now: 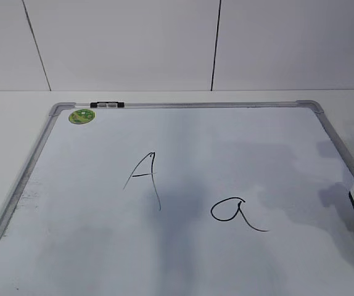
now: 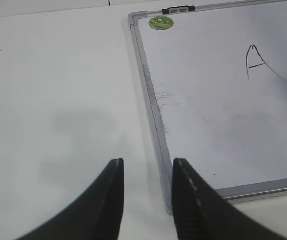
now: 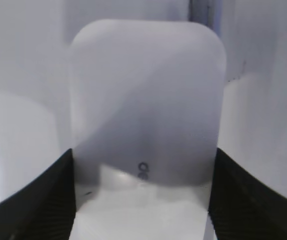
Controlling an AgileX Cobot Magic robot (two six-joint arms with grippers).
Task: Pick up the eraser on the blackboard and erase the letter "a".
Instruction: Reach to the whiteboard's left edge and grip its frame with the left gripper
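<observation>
One white surface (image 1: 16, 102) carries the blackboard (image 1: 72, 246), a large white board in a grey metal frame that lies flat and fills most of the exterior view. Two handwritten marks sit on it: a tall capital "A" (image 1: 145, 179) left of centre and the letter "a" (image 1: 235, 213) to its right and nearer the camera, both intact. A round green sticker (image 1: 82, 116) lies in the far left corner of the board, and a small black-and-grey clip (image 1: 107, 105) sits on the far frame rail just beside it. At the right edge of the exterior view, the eraser (image 3: 146, 100) is partly visible as a white and black block over the board's right rim. In the right wrist view, the right hand (image 3: 141, 195) has its fingers set wide, one against each long side of the eraser. The left hand (image 2: 147, 192) hangs over the bare surface at the board's near left corner, fingers partly apart and holding nothing.
</observation>
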